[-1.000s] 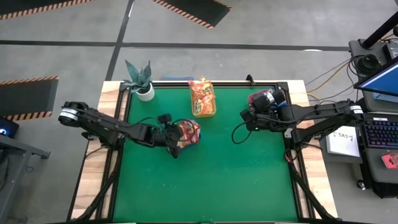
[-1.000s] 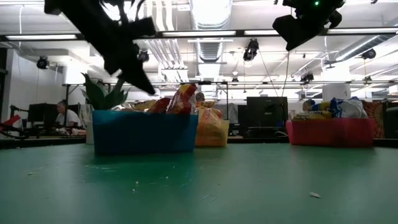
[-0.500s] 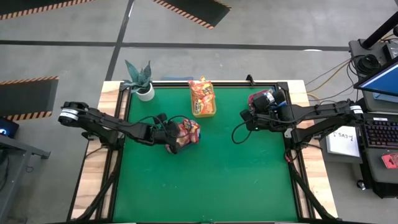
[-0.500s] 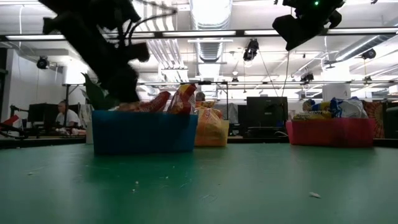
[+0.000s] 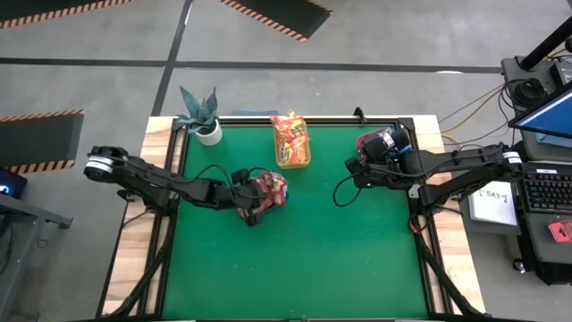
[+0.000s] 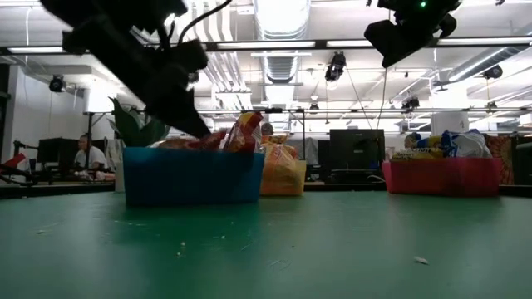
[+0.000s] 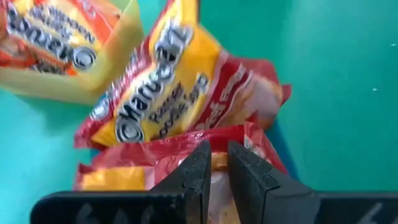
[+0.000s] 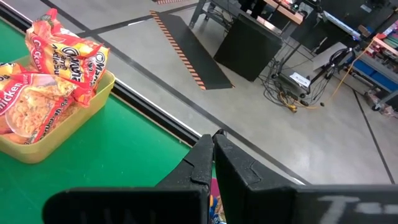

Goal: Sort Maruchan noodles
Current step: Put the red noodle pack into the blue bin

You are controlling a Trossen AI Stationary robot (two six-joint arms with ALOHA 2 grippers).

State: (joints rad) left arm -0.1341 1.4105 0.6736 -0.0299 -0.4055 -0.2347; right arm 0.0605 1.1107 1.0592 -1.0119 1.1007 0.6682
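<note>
1. Red Maruchan packets [image 5: 269, 190] are piled in the blue bin [image 6: 193, 176], a bit left of counter center in the high view, approx 10 o'clock from the middle. In the left wrist view one red/yellow packet [image 7: 180, 93] stands up w/ the logo readable.
2. Orange packets [image 5: 290, 136] fill the yellow bin [image 5: 296, 163] at the back edge, 12 o'clock.
3. More packets [image 6: 449, 145], colours hard to make out, sit in the red bin [image 6: 441, 176] at the back right, approx 2 o'clock.
4. Left claw [image 5: 251, 202] is right over the blue bin, tips down among the red packets. Fingers [image 7: 200, 165] nearly pressed together, just a thin slit btw them; can't tell if they're pinching any wrapper.
5. Right claw [image 5: 360, 166] hangs above the red bin, fingers [image 8: 205, 152] pressed together, nothing in them.
6. Green counter [image 5: 304, 259] in front is bare apart from a few crumbs. Potted plant [image 5: 202, 114] at the back left corner, 11 o'clock.
</note>
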